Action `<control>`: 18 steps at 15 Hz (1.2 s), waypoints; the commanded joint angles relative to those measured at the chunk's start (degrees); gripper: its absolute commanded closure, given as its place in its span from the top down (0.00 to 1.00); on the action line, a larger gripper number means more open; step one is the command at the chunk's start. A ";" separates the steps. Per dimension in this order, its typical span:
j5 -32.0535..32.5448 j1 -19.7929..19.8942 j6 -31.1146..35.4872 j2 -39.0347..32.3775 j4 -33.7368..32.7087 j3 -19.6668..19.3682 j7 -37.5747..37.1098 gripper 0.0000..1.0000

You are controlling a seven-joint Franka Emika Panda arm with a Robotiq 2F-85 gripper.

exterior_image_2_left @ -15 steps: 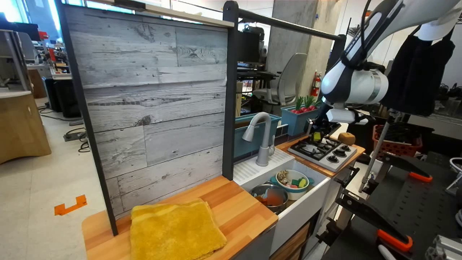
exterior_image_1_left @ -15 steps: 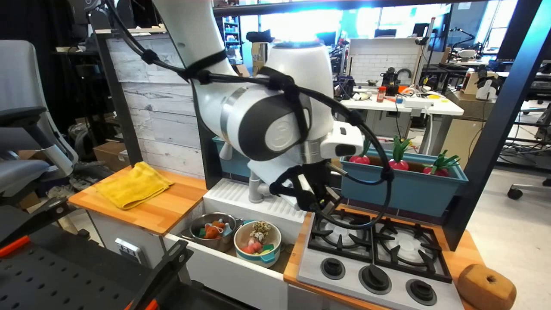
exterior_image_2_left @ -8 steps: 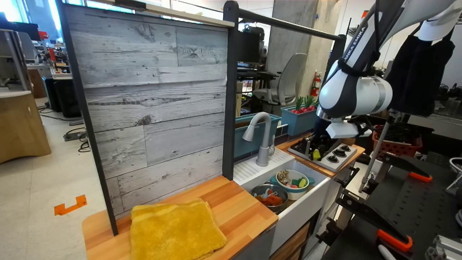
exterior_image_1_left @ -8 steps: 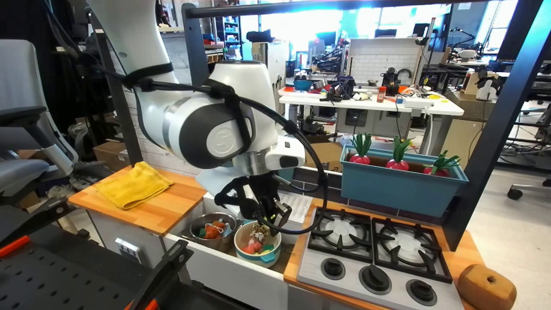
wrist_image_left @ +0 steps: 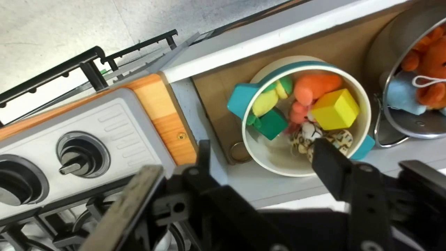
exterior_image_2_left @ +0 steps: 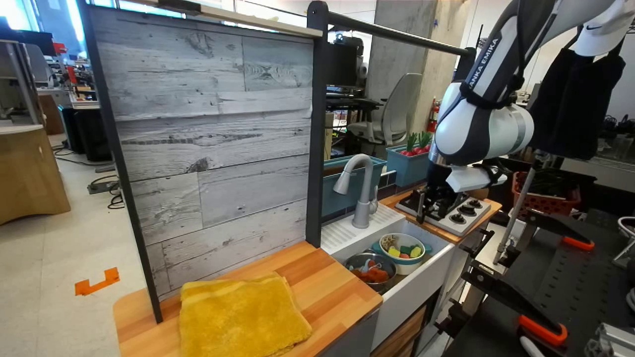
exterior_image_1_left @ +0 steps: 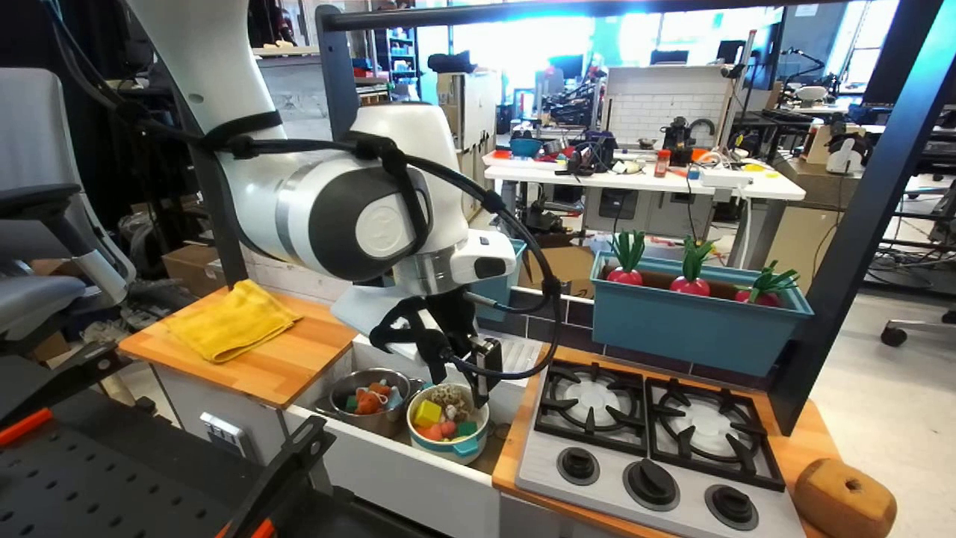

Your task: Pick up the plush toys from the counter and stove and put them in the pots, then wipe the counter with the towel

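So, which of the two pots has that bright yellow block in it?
The cream pot with teal handles, nearer the stove: the yellow block lies inside. The steel pot beside it shows an orange toy but no yellow block.

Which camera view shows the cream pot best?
The wrist view: it looks down into the cream pot, showing the toys inside, though the gripper covers part of its rim. Both exterior views show it smaller and at a slant, beside the steel pot.
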State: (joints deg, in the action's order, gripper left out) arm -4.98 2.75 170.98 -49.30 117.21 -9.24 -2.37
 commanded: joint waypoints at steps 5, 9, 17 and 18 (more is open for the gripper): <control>11.97 8.84 -13.89 18.76 13.72 1.30 18.66 1.00; 8.13 15.81 -17.89 27.63 19.65 9.78 32.04 1.00; 7.57 13.88 -15.88 25.64 18.87 10.24 30.83 1.00; 5.30 14.01 -15.30 24.80 18.82 12.95 31.63 1.00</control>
State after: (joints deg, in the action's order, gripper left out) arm 4.23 17.20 154.29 -23.02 136.38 -0.21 27.80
